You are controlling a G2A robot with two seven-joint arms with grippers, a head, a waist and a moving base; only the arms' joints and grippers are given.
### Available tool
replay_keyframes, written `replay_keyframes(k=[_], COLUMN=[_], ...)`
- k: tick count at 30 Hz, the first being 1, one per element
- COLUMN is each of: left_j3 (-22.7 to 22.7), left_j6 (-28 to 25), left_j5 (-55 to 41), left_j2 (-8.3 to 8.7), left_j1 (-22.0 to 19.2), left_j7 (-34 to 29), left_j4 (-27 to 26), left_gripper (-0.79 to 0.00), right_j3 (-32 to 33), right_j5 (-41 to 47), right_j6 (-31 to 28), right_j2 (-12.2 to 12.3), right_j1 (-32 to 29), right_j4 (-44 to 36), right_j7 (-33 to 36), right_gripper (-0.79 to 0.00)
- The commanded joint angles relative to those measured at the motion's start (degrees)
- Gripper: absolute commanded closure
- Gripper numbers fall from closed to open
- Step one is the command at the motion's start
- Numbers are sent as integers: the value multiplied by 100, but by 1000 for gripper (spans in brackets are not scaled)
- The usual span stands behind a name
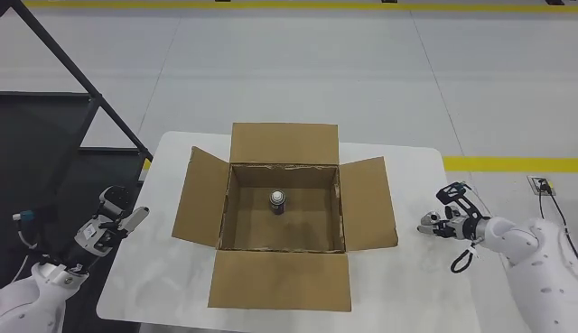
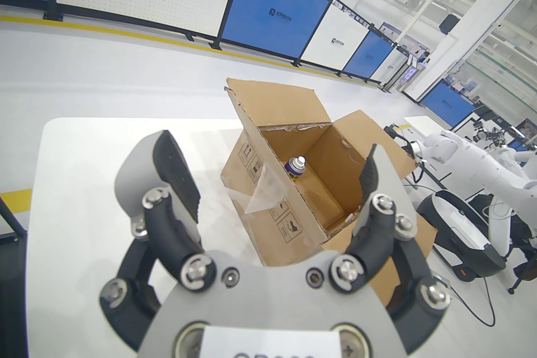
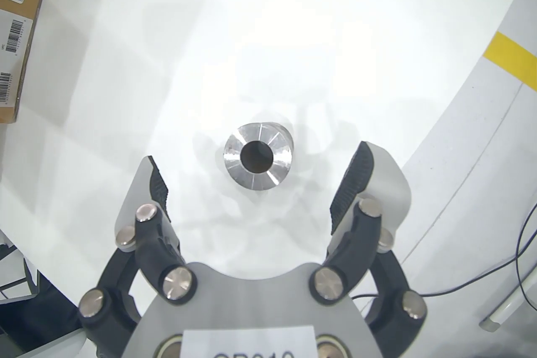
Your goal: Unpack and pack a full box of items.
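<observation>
Counter (image 1: 406, 166) left edge: left tool (image 2: 270, 145) held wide, aimed twd box (image 2: 277, 99) w/ spray can (image 2: 295, 168) upright inside; right tool (image 3: 256, 158) spread wide over metal cylinder (image 3: 277, 155).

In the top view the box (image 1: 284, 143) is seen from high above, with the whole table (image 1: 406, 270) taken in. In the left wrist view it is faced obliquely from low off its left flap, fairly near; its inside is shared with the top view. In the right wrist view the table right of the box is faced straight down from close.
</observation>
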Motion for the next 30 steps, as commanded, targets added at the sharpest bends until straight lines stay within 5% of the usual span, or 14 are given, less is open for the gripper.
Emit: replay_keyframes(k=[1, 2, 6, 13, 16, 23, 30], left_j3=[0, 0, 0, 0, 0, 0, 0], left_j6=[0, 0, 0, 0, 0, 0, 0], left_j5=[0, 0, 0, 0, 0, 0, 0], left_j2=[0, 0, 0, 0, 0, 0, 0], left_j1=[0, 0, 0, 0, 0, 0, 0], left_j7=[0, 0, 0, 0, 0, 0, 0], left_j4=[0, 0, 0, 0, 0, 0, 0], left_gripper=[-785, -785, -785, -785, -785, -785, -785], right_j3=[-73, -118, -251, -39, 389, 909, -238], right_j5=[-23, -27, -31, 241, 910, 2169, 1816], right_j6=[-6, -20, -24, 107, 302, 1739, 2660], right_j2=[4, 4, 14, 122, 201, 250, 194], right_j1=[85, 123, 235, 95, -308, -1874, -1847], right_j4=[109, 161, 290, -206, -1160, -5059, -6656], right_j7=[-39, -58, -124, -307, -217, 631, 888], right_gripper=[-243, -234, 0, 0, 0, 0, 0])
